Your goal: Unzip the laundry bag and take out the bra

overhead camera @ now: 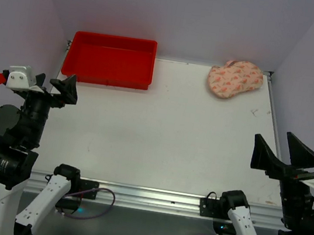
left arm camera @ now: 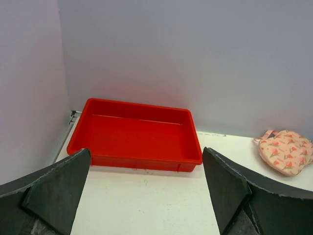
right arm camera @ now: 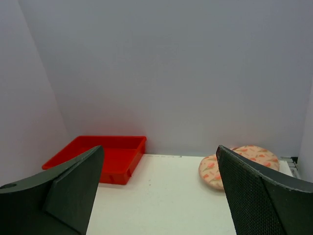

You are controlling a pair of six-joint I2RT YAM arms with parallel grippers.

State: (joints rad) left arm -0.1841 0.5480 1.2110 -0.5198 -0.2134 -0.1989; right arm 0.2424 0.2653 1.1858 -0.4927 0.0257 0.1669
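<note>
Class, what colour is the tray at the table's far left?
Plain red tray, clearest in the left wrist view.

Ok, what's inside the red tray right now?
Only bare red floor shows inside the red tray; no fabric in it. Its near wall hides a thin strip of floor from the left wrist view. The laundry bag lies on the table, far right corner.

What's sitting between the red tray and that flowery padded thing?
Nothing: only bare white table separates the red tray and the laundry bag, clearest in the top view.
</note>
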